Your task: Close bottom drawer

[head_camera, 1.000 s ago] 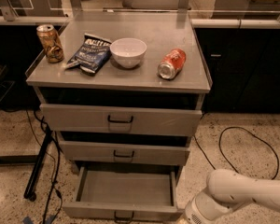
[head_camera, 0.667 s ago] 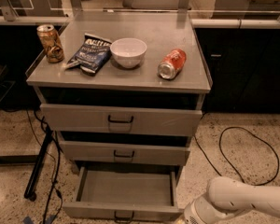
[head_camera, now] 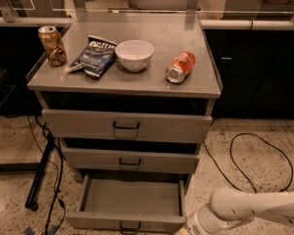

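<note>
Currently: bottom drawer (head_camera: 131,198) stands well open, lower centre of frame, tray bare | hand (head_camera: 188,227) at bottom edge, just right of the drawer's front corner, mostly cut off, open-or-closed cannot be told | progress: closing push not yet done.

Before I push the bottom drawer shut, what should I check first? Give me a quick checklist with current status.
1. Bottom drawer pulled out, needs closing: ok.
2. Nothing sticking up out of it: ok.
3. Hand low by the drawer's front right corner, at the picture's bottom edge: ok.
4. Hand touching the drawer's front: cannot tell.
5. Floor cable right of the cabinet, away from the drawer's path: ok.
</note>
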You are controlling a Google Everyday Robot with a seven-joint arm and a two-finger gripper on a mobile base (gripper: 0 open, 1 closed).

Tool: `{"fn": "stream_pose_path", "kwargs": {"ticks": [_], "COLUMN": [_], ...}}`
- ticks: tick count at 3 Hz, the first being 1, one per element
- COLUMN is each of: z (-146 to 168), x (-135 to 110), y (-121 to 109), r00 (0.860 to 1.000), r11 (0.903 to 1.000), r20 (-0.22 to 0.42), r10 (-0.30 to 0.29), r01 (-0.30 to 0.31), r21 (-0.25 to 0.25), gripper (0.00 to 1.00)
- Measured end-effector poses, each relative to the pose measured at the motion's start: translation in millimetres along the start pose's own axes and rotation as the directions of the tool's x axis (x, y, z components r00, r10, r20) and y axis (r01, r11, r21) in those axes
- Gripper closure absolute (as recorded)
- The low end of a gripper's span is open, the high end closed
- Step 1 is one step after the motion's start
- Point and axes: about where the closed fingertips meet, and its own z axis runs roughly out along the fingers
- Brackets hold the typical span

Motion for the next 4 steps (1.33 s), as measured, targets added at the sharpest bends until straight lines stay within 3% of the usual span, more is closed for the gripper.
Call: {"fn": "stream_pose_path", "kwargs": {"ticks": [1, 2, 3, 4], "z": [0, 29, 69, 87], "x": [0, 13, 21, 22], "y": [0, -11, -35, -50], "r00": [1.0, 0.999, 0.988, 0.978], "r11": [1.0, 0.9988, 0.9892, 0.9799], "r20": [0.0, -0.001, 0.046, 0.076], "r10": [0.0, 0.046, 0.146, 0.197], "r01": [0.0, -0.046, -0.146, -0.199], "r21": [0.0, -0.018, 0.004, 0.019], "gripper": [1.0, 1.0, 1.0, 1.0]}}
